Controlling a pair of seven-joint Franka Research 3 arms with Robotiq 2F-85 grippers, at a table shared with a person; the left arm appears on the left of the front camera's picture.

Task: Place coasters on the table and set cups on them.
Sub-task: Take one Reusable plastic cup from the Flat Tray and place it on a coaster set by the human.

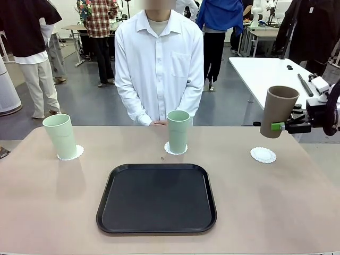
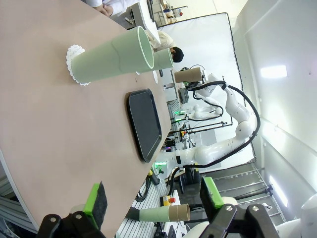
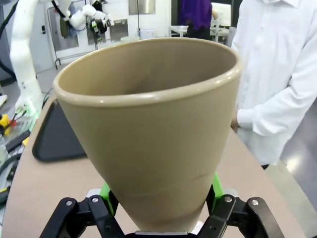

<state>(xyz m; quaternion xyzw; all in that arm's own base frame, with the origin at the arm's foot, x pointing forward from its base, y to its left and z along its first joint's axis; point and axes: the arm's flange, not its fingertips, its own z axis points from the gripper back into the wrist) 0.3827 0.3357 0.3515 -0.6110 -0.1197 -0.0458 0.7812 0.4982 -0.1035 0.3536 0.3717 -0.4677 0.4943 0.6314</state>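
Right pincer [image 1: 277, 126] at right of frame gripping tan cup [image 1: 278, 110] above bare coaster [image 1: 263, 154], left pincer [image 2: 153, 199] wide, two green cups [image 1: 61, 136] on the surface [image 1: 265, 202].

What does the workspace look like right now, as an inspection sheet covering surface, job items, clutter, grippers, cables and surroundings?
Surface: beige table, black tray at its centre.
Job's things: two green cups standing on doilies; third doily bare; brown cup held in the air, tilted, above that doily.
Clutter: a small speck near the tray.
Grippers: right gripper shut on the brown cup; left gripper open, empty.
Cables: nothing seen on the table.
Surroundings: person in white shirt at the far edge; white table behind.
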